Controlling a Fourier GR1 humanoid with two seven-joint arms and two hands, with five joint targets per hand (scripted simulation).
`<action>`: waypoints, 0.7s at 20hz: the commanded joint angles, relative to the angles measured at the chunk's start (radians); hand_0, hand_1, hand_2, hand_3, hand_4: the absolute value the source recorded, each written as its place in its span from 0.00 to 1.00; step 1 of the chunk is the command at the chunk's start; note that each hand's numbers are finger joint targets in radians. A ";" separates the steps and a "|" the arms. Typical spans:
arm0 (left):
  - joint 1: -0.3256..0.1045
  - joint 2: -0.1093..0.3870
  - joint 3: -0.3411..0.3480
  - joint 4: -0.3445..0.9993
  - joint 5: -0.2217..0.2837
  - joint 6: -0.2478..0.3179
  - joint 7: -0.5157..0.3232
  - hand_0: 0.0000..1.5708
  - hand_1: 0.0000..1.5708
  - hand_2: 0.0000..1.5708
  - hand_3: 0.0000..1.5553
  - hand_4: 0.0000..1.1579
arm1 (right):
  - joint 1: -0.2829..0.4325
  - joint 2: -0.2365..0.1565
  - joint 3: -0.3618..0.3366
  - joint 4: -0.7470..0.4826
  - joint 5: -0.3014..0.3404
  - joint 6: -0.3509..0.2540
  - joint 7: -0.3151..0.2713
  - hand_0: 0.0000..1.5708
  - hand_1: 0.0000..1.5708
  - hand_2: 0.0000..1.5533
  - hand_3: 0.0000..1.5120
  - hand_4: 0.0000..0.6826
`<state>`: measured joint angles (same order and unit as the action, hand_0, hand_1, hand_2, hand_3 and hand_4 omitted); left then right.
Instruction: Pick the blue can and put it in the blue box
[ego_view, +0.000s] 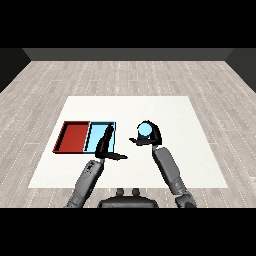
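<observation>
The blue can (145, 130) is upright right of the trays, its light blue top facing me. My right hand (150, 139) is curled round it, fingers wrapping the far side and thumb at the near left. The light blue tray (95, 135) lies to the left of the can, beside the red tray (74, 137). My left hand (105, 145) hovers over the blue tray's right part with fingers straight and thumb pointing right, holding nothing.
Both trays lie side by side at the left of the white table (170, 112). Grey plank floor surrounds the table.
</observation>
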<state>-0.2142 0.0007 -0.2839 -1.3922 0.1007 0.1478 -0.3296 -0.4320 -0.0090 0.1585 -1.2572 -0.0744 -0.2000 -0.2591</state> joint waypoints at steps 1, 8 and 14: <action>-0.020 -0.001 -0.048 -0.031 0.002 0.037 0.076 0.00 0.00 0.00 0.00 0.00 | 0.007 0.009 0.063 0.035 -0.057 -0.028 -0.042 0.92 0.92 0.95 0.91 0.80; -0.086 -0.001 -0.171 0.113 0.062 0.171 -0.014 0.00 0.00 0.00 0.00 0.00 | 0.019 0.009 0.075 -0.016 -0.047 -0.021 -0.016 0.91 0.91 0.94 0.90 0.81; -0.172 -0.001 -0.121 0.220 0.143 0.130 -0.017 0.00 0.00 0.00 0.00 0.00 | -0.044 0.009 0.171 0.003 -0.112 -0.091 0.005 0.92 0.92 0.95 0.91 0.82</action>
<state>-0.3282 0.0001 -0.4201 -1.2205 0.2085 0.2788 -0.3601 -0.4681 -0.0004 0.2722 -1.2633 -0.1493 -0.2576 -0.2379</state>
